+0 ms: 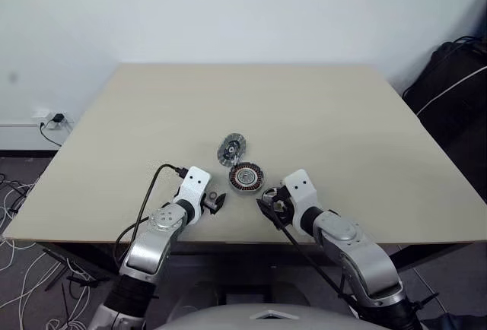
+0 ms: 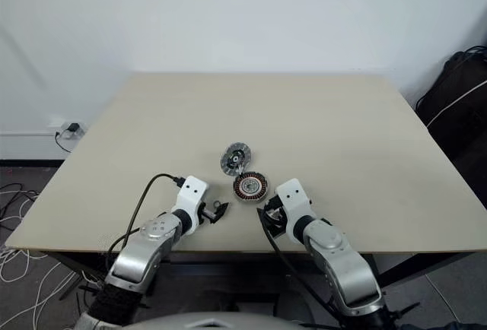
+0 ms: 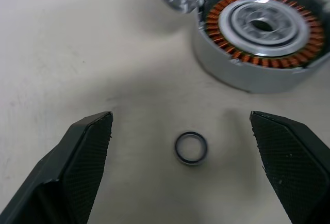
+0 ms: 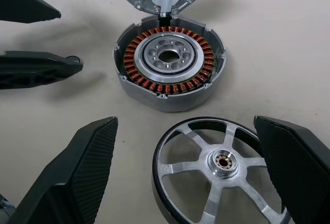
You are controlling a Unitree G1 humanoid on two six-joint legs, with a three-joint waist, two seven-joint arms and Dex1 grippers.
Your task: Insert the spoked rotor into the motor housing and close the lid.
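**Both grippers wide open at the motor parts, nothing held**

Beige table (image 1: 319, 117) carried everything, parts grouped near its front edge at centre.

Left gripper (image 1: 216, 204) sat low over the tabletop, to the robot's left of the parts. Its black fingers (image 3: 82, 152) stood wide apart, empty. Right gripper (image 1: 269, 202) was on the other side, just beside the housing, jaws also spread wide, gripping nothing.

Motor housing (image 4: 169, 64) lay flat on the table between the two grippers, open face up, copper coils ringing a silvery centre. Nothing was inside it.

Spoked rotor (image 4: 219, 170) lay flat on the table between the right gripper's fingers, near the housing but apart from it. Whether the fingers touched its black ring: cannot tell.

Lid (image 1: 232, 148) was on the far side of the housing, touching or right against its rim, inner face toward the camera.

Small dark washer (image 3: 191, 147) lay on the table between the left gripper's fingers, clear of both, near the housing.
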